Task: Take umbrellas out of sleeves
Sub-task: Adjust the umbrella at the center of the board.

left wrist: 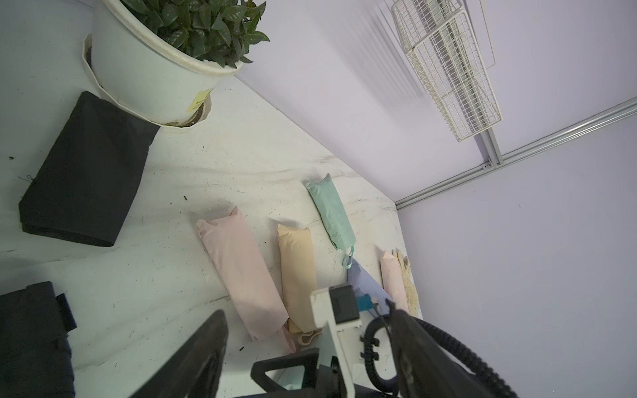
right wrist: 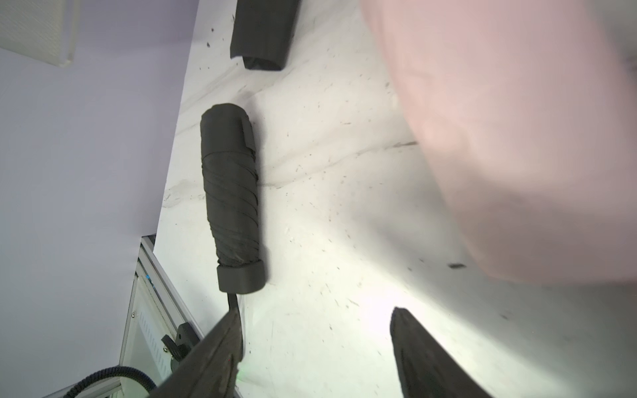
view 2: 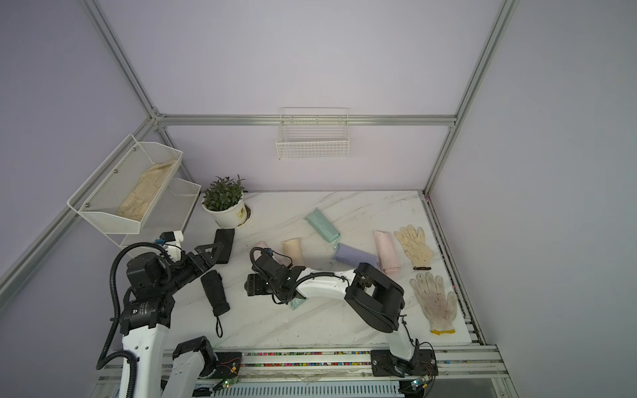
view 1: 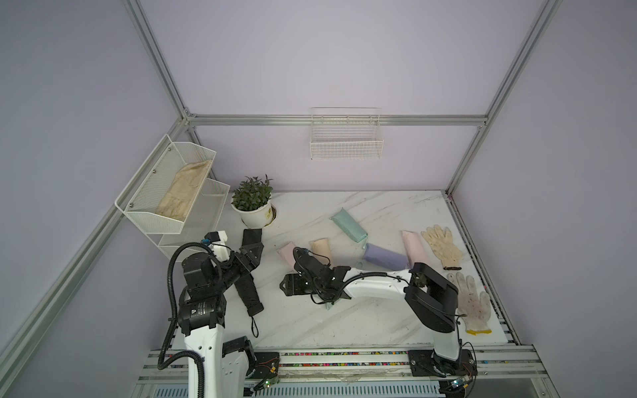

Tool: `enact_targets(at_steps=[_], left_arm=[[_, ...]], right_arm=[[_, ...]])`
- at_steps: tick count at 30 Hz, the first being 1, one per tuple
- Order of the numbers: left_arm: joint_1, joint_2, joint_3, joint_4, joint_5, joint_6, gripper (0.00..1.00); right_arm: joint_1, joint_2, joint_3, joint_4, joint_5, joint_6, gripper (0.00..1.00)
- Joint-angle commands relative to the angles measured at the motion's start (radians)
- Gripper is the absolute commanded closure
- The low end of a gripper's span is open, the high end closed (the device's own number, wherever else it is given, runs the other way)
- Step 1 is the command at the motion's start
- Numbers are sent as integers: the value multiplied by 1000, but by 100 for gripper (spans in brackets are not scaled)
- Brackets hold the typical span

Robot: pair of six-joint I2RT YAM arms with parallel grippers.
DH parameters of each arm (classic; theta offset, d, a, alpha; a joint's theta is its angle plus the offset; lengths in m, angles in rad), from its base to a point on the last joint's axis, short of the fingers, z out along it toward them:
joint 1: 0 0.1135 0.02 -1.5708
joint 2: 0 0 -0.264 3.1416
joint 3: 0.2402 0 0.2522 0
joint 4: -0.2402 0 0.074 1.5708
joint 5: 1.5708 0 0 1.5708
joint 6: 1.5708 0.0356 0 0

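While both arms crowd the same patch of the marble table (view 1: 379, 213), a knock between them looks the likeliest upset. In both top views the left gripper (view 1: 252, 256) hangs with jaws apart and empty just beside the flat black sleeve (view 1: 251, 237). The right gripper (view 1: 284, 285) is spread over bare stone near a pink sleeve (view 1: 286, 254).

Counted here: one black umbrella (view 1: 250, 293) lying free toward the front edge, one empty black sleeve, five plump pastel sleeves (two pink, one yellow sleeve (view 1: 321, 249), one mint sleeve (view 1: 348, 225), one lilac sleeve (view 1: 384, 256)) and two gloves (view 1: 443, 246). A mint scrap under the right arm I cannot identify.

From the left wrist, the right arm's wrist shows between the spread fingers (left wrist: 205, 355), so a reach forward could strike it. The same five pastel sleeves show.

From the right wrist, the fingers (right wrist: 424, 355) stand apart with nothing between them. The black umbrella's strap (right wrist: 232, 300) runs up to one finger and could snag
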Motion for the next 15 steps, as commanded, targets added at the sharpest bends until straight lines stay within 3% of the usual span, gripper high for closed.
enact_targets(at_steps=[1,9,15], left_arm=[[-16,20,-41,48,0,-20,26],[-67,64,-99,70,-20,-22,26],[-115,115,-122,108,-46,-31,25]], right_arm=[[-21,-64,-134,2,71,-23,29],[-156,-216,-367,3,72,-21,29],[-170,-271,-347,-33,120,-87,30]])
